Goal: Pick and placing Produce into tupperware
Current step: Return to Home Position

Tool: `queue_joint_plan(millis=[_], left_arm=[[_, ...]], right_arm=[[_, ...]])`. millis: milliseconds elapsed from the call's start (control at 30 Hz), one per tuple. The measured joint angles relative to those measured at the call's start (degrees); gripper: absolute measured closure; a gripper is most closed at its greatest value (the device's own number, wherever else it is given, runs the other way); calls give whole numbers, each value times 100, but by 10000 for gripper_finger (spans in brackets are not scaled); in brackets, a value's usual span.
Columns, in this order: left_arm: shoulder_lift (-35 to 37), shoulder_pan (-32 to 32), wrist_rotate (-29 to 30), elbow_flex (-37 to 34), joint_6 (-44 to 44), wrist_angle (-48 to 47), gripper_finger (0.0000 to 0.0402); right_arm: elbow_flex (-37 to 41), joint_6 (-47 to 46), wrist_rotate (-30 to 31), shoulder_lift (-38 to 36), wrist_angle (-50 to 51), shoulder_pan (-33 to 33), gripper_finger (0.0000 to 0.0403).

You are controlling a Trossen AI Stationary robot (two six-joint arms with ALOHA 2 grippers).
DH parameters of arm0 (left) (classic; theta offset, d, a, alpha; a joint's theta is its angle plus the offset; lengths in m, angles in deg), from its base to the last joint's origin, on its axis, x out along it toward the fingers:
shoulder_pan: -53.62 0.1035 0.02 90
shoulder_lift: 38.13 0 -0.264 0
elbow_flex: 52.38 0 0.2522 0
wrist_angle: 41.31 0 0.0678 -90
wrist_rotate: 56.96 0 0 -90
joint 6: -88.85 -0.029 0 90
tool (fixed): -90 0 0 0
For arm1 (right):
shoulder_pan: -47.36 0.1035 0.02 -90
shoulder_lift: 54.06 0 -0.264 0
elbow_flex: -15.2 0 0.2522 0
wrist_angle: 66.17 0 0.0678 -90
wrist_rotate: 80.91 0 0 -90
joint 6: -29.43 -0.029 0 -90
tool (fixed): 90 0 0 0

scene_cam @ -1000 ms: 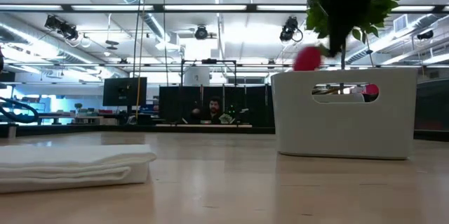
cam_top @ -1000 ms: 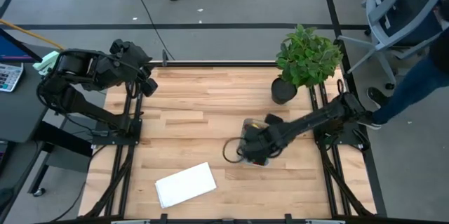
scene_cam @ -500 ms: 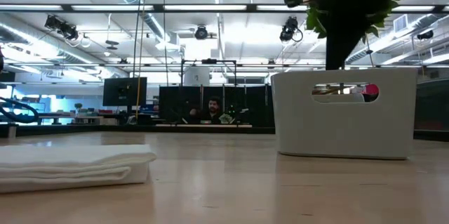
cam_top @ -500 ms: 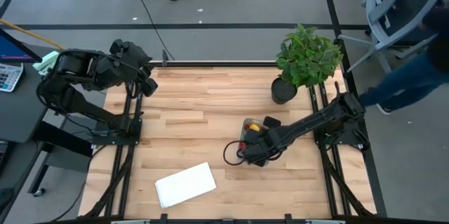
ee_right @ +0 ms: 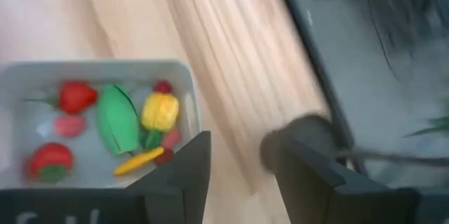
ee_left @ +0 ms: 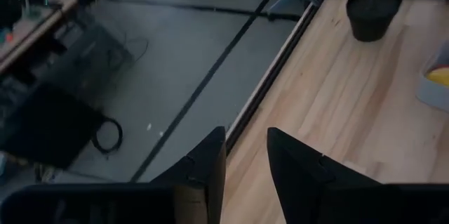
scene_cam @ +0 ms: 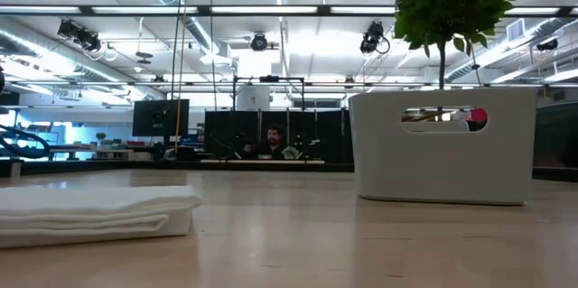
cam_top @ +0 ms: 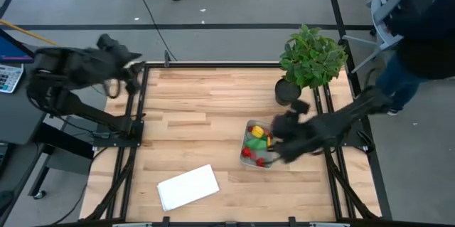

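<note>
The sheet lies nearest. Farther in, the tupperware holds the produce. The right gripper hovers by its right edge, jaws apart and empty. The plant stands beyond. The left gripper waits off the table's far left corner, jaws slightly apart, empty.

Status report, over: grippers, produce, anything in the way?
Left gripper open, empty, at table's edge. Right gripper open, empty, beside tupperware. Produce inside it. Potted plant apart.

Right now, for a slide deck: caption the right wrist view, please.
Right gripper, open and empty, beside the tupperware holding the produce.
</note>
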Motion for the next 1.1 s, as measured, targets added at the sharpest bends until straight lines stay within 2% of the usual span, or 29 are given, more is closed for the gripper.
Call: queue_joint_plan(millis=[67,233,333,433,500,600,700,800,867,933,1033,1100], left_arm=[[244,-2,-16,-3,-39,3,286],[1015,0,-57,-3,602,2,280],[1552,0,-209,-87,973,3,283],[2152,0,-319,-452,1403,8,287],[2587,0,-445,-999,1794,116,289],[3334,0,-775,-2267,2070,826,289],[4037,0,-1582,-3741,1801,2338,286],[4616,-4,-2557,-5021,1132,4238,283],[4886,-15,-3192,-5723,892,5316,284],[5080,-20,-3722,-6283,812,6025,286],[5293,-20,-4004,-6906,847,6498,289],[5381,-20,-3988,-7287,953,6676,288]], right_arm=[[-5,139,131,-572,21,207,245],[0,-301,470,-1895,104,781,247],[167,-363,1198,-2556,66,1116,247],[734,-391,1995,-3144,-4,1349,245],[1402,-570,2357,-3563,-366,1447,245],[2810,-592,2673,-4107,-1561,1506,245],[4157,-42,2646,-4445,-3195,1504,244],[5075,942,2583,-4666,-5003,1451,243],[5469,2021,2266,-4744,-6268,1335,243],[5707,3285,1508,-4819,-7539,1101,243],[5961,4955,-398,-4918,-9228,459,243],[6100,5411,-1623,-4949,-9786,-112,243]])
